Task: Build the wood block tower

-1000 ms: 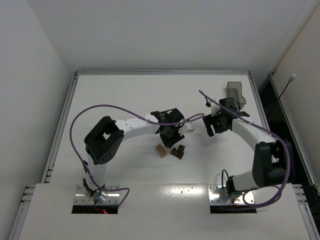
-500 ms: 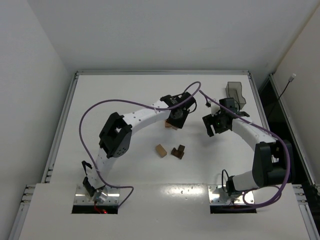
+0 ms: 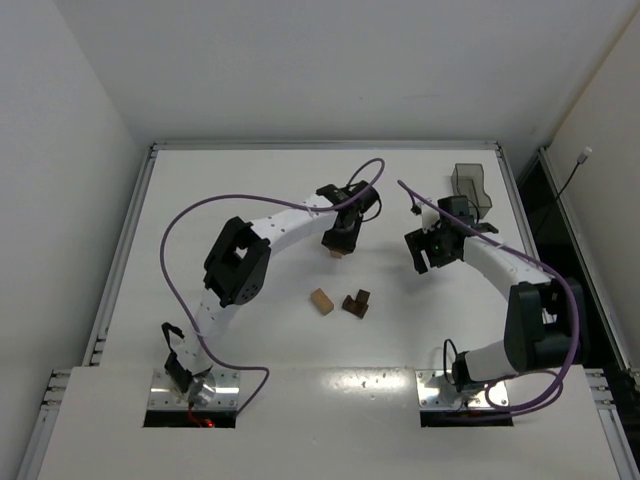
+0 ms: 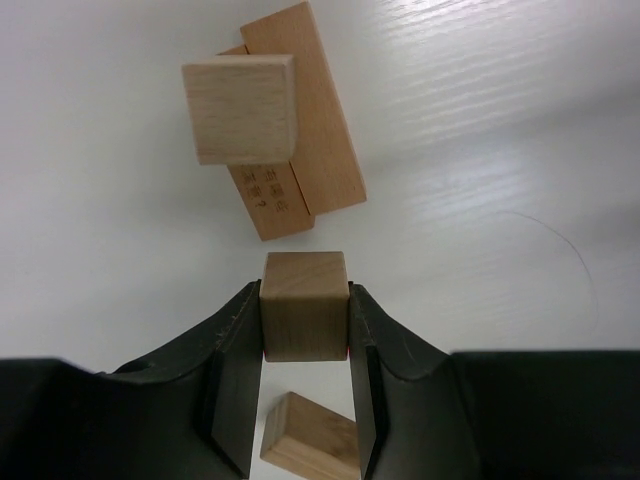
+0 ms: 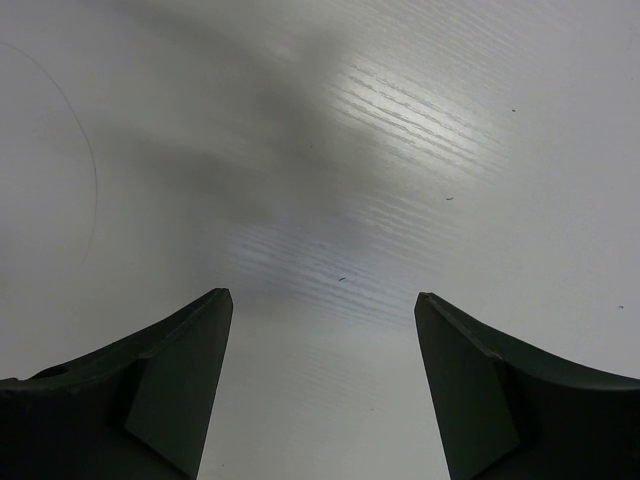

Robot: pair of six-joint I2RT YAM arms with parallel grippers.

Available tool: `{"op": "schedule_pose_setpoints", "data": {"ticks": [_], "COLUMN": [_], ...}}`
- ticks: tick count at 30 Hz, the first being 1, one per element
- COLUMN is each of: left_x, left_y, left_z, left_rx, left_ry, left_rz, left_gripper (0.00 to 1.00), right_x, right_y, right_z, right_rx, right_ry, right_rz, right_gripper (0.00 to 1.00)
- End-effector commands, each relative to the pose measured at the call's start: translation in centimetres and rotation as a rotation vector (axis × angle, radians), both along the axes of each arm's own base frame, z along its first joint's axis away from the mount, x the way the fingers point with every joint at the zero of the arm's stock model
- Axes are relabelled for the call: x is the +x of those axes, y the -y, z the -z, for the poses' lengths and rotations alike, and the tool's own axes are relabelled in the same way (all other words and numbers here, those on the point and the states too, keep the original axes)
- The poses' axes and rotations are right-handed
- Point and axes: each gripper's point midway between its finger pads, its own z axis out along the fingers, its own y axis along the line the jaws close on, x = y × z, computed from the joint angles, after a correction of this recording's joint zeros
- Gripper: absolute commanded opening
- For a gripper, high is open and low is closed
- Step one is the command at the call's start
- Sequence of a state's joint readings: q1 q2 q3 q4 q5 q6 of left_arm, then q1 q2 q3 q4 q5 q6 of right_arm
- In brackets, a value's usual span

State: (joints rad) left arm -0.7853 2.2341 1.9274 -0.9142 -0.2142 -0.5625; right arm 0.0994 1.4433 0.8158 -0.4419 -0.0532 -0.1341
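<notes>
My left gripper (image 4: 305, 293) is shut on a light tan wood cube (image 4: 305, 325) and holds it above the table. Just ahead of it stands a small stack, the tower: a tan cube (image 4: 241, 108) on top of flat tan planks (image 4: 312, 130). In the top view the left gripper (image 3: 338, 238) is at the table's middle back, and the stack (image 3: 338, 251) barely shows under it. A loose tan block (image 3: 321, 301) and a dark brown block (image 3: 355, 303) lie nearer the front. My right gripper (image 3: 422, 252) is open and empty over bare table (image 5: 321, 297).
A smoky translucent bin (image 3: 470, 185) stands at the back right, behind the right gripper. Another tan block (image 4: 310, 440) lies on the table below my left fingers. Purple cables arc over both arms.
My left arm has lifted away from the loose blocks and swung to the back with the tan cube, reaching the stack. The right arm has not moved.
</notes>
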Motion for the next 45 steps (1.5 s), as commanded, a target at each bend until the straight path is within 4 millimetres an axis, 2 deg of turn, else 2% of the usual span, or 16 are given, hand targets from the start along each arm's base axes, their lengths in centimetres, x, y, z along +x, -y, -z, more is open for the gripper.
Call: {"op": "schedule_pose_setpoints", "data": {"ticks": [1,10,15,21,29,32,37,45], "left_x": [1.8,2.8,2.8,3.6,3.2,3.4,4.1,4.6], "left_y": [0.1,0.5,2.0,2.4,1.5,1.7,0.9,0.0], "left_z": [-0.2,0.4,-0.1,-0.9,0.6,0.5,-0.4,-0.7], "left_rx": [-0.032,-0.095,-0.16,-0.207,-0.185,-0.201,-0.188,-0.161], "left_ry": [0.014,-0.017,-0.025,-0.005,-0.024,-0.021,0.035,0.078], "left_rz": [-0.045,-0.051,-0.027,-0.059,-0.159,-0.181,-0.243,-0.284], "left_gripper": [0.0,0.0,0.0,0.0,0.0,0.0,0.0,0.0], "right_x": [1.3,1.2,1.1,1.5,1.5,1.5,1.5,1.4], "right_y": [-0.2,-0.2,-0.2,-0.2,-0.2,-0.2,-0.2,-0.2], "right_z": [-0.8,-0.2,0.0,-0.3,-0.3,-0.3,-0.3,0.0], "right_rx": [0.018,0.016,0.015,0.016,0.016,0.016,0.016,0.015], "right_ry": [0.038,0.02,0.01,0.02,0.02,0.02,0.02,0.01], "right_rz": [0.007,0.008,0.008,0.008,0.008,0.008,0.008,0.008], "right_gripper": [0.71,0.71,0.71,0.71,0.71,0.71,0.71,0.71]}}
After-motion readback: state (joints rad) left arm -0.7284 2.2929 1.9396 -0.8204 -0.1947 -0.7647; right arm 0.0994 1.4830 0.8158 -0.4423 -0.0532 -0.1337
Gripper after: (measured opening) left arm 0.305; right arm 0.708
